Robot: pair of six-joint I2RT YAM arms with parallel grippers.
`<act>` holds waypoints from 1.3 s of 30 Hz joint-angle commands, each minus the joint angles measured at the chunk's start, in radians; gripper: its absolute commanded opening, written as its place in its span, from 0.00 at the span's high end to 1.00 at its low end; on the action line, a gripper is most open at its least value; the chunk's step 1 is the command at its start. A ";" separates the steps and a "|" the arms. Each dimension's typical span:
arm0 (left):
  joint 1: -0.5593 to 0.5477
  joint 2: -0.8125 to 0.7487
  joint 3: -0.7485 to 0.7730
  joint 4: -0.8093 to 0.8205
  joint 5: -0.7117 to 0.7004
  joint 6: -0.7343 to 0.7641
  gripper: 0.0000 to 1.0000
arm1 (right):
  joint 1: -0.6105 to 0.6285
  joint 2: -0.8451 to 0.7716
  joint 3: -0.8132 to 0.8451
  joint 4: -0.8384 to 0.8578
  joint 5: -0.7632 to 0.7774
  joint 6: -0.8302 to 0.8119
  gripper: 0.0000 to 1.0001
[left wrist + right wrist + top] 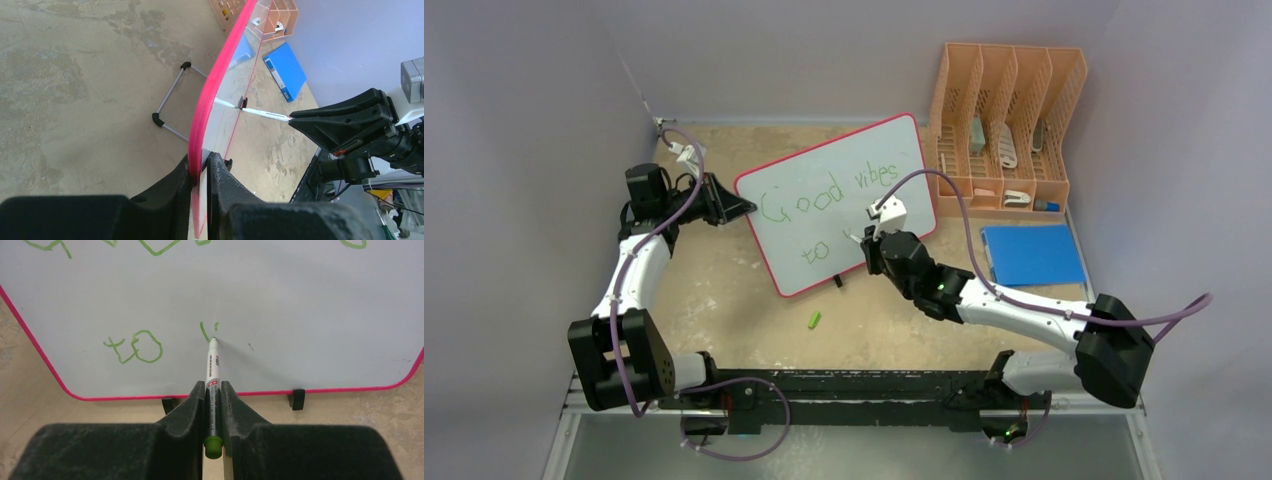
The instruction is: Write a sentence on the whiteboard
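Step in hand: the second line of the sentence [829,198] is being written; "Good vibes" and "to" stand in green, and one short stroke of the next letter is begun
Right gripper [213,390]: clamped tight on the barrel of the green marker [213,362]; the tip touches the board just right of that stroke
Left gripper [201,165]: nearly closed, pinching the red left rim of the board to steady it
Whiteboard [844,225]: tilted up on its wire stand near the middle of the table [724,320], closer to the far edge
Next move: probably finishing this letter; it calls for light, even pressure, short strokes, and a firm left hold so the board does not rock; bare space remains to the right on this line
Rack [1009,100]: orange, slotted, at the far right corner; its upright slots hold a few pale things, its low front trays small bits, one blue-ended; too small to name
Loose items: a blue folder [1032,255] lies flat by the right edge, in front of the rack; a small green cap [814,320] lies just nearer than the board
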 commanded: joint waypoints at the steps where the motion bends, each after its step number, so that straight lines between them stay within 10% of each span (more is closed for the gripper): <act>1: -0.002 -0.006 0.008 -0.001 -0.054 0.016 1.00 | -0.002 -0.028 -0.007 0.004 -0.019 0.012 1.00; 39: -0.002 -0.006 0.008 -0.001 -0.052 0.016 1.00 | -0.002 -0.016 0.020 0.072 0.038 0.008 1.00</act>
